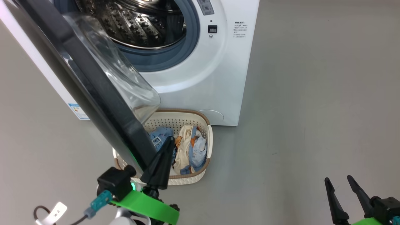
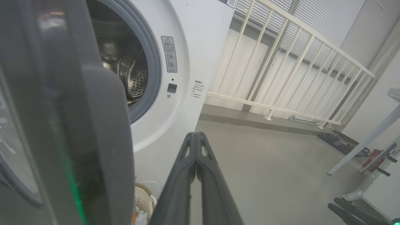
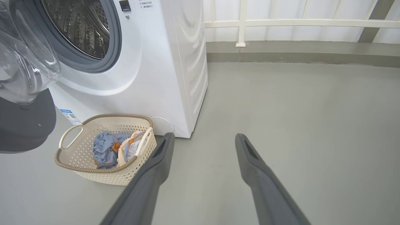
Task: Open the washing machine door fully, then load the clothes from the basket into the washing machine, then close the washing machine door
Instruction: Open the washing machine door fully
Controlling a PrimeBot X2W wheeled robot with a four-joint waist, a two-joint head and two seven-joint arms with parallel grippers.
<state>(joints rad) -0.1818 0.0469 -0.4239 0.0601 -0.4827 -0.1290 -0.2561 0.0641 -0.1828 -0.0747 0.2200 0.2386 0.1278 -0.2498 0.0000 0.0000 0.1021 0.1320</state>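
Note:
The washing machine point(image 1: 203, 78) stands with its steel drum point(image 1: 140, 25) exposed. The washing machine door point(image 1: 93, 87) is swung out towards me, black rim edge-on, its clear glass bowl point(image 1: 125, 78) bulging towards the machine. My left gripper point(image 1: 171, 139) is shut with nothing in it, fingers lying close beside the door's lower outer edge, above the basket point(image 1: 208, 137). In the left wrist view the shut left gripper point(image 2: 196, 135) sits just right of the door rim point(image 2: 78, 125). The clothes, one light blue point(image 3: 104, 147) and one cream point(image 3: 131, 147), lie in the basket point(image 3: 93, 171). My right gripper point(image 3: 203, 137) is open and well to the right of the basket.
Grey floor point(image 1: 312, 109) spreads to the right of the machine. A white railing point(image 2: 297, 62) runs along the wall behind. Pale table legs and dark gear point(image 2: 359, 147) stand at the far right. The basket sits directly in front of the machine, partly under the door.

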